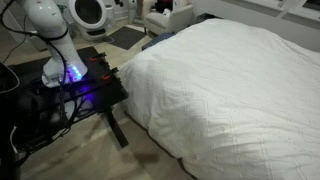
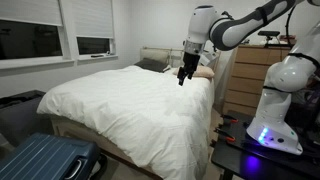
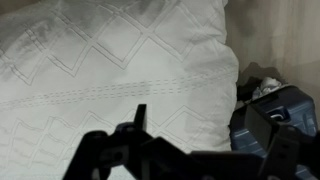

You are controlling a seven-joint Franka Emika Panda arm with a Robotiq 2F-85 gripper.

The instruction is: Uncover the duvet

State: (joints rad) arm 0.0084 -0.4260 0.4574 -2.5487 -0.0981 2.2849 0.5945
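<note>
Hanging over the foot end of the bed, the gripper (image 2: pixel 183 76) points down. In the wrist view its two dark fingers look spread apart, with nothing between them. It is not touching anything.

The duvet (image 2: pixel 130 108) lies right under it and spreads away from it. It is big, white and puffy. It covers the whole bed and hangs over the sides. Its long way runs from the pillow (image 2: pixel 152 63) at the head down to the foot. The gripper is above the foot end, near the side edge closest to the robot. So the foot edge of the duvet is just below it, and I think that is the place to grab. Pulling should then go along the bed toward the head.

The wrist view shows white cloth with zigzag stitching under the fingers. I cannot tell if it is the duvet or a pillow. The duvet is soft and wrinkled, so a pinch may take only a thin fold.

Farther off, a blue suitcase (image 2: pixel 48 160) lies by the foot of the bed. A wooden dresser (image 2: pixel 243 85) stands behind the arm. Two windows (image 2: pixel 95 45) are on the far wall.
</note>
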